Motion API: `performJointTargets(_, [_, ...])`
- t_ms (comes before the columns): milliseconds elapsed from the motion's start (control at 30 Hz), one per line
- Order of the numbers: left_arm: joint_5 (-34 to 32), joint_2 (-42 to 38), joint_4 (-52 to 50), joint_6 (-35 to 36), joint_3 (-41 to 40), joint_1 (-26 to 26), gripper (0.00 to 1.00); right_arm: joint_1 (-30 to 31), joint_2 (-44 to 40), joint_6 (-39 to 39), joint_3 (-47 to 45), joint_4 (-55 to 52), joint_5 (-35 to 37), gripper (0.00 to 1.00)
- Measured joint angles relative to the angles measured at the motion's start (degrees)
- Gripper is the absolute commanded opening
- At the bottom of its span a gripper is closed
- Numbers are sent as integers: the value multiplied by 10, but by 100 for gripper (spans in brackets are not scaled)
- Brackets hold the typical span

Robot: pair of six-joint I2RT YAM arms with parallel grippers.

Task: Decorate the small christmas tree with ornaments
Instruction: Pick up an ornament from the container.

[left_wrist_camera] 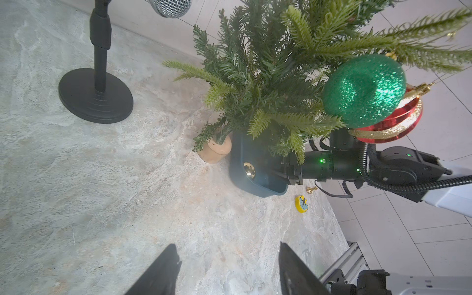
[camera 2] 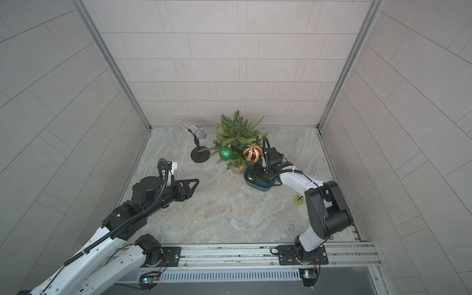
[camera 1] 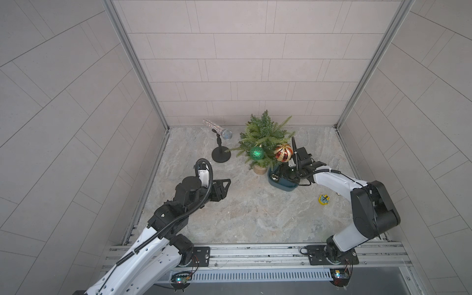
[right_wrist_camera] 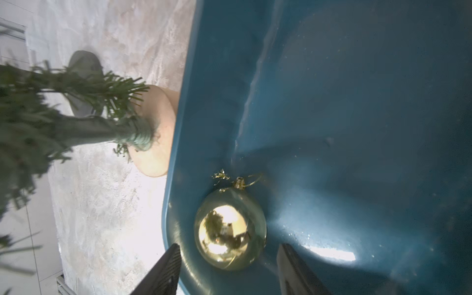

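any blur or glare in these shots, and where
Right wrist view: small christmas tree blurred, table beside it blown out white, glare streak on the blue bin, room reflected in the gold ornament. Left wrist view: sharp, sparkle on the green ornament. Both top views: sharp, evenly lit.

The back wall [camera 1: 229, 63] and two side walls [camera 1: 63, 115] are clad in pale grey oblong tiles with thin dark joints, level at the back and slanting on the sides in both top views. Aluminium posts [camera 1: 135, 63] mark the two back corners. The floor [camera 1: 255, 217] is a marbled slab, grey with beige veins. Along its near edge runs an aluminium rail [camera 1: 255, 251], with a slotted white grille [camera 1: 255, 275] just outside it. Light is soft and even, shadows faint; the slab glares white in the right wrist view
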Motion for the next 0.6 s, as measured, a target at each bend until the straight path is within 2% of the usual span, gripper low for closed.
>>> performJointTargets(367, [-4, -5, -2, -2, -4, 0, 66, 18, 61, 0, 25, 4, 8, 63])
performJointTargets(500, [-5, -5, -3, -2, -4, 0, 65, 18, 68, 0, 27, 8, 8, 60])
performJointTargets(600, [-6, -5, -3, -2, -4, 0, 65, 18, 71, 0, 28, 13, 8, 53])
